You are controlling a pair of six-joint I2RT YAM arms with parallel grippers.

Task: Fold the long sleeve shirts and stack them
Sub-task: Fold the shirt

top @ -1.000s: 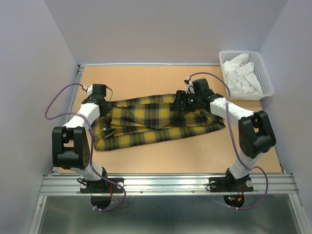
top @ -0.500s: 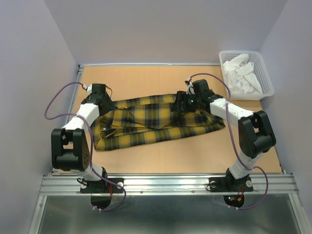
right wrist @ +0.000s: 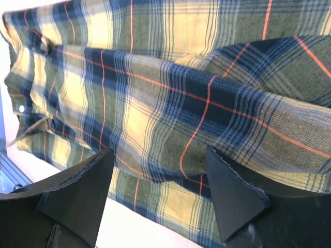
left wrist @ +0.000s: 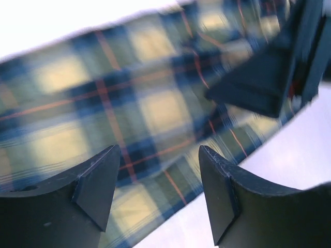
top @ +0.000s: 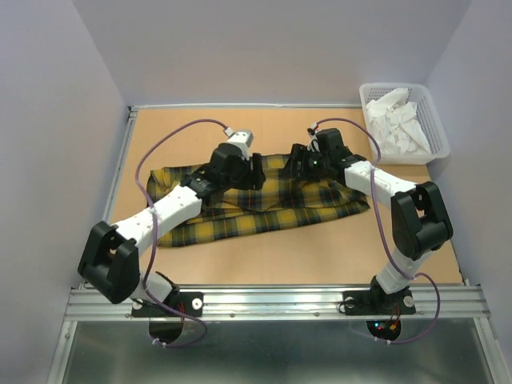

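One long sleeve shirt (top: pixel 280 210), yellow and dark plaid, lies spread lengthwise across the middle of the table. My left gripper (top: pixel 258 171) hovers over its far middle part, open and holding nothing. In the left wrist view the left gripper (left wrist: pixel 160 191) is above the shirt's edge (left wrist: pixel 155 108), with the right gripper's fingers (left wrist: pixel 258 82) close ahead. My right gripper (top: pixel 294 166) is open just above the shirt's far right part. In the right wrist view the right gripper (right wrist: pixel 160 191) has folded plaid cloth (right wrist: pixel 170 103) between and below its fingers, not pinched.
A white basket (top: pixel 438 128) holding crumpled white cloths (top: pixel 396 120) stands at the far right corner. Grey walls close the table on three sides. The two grippers are close together over the shirt.
My left gripper opened and swung right, from the shirt's left end to its middle, close to the right gripper. The right arm has hardly moved.
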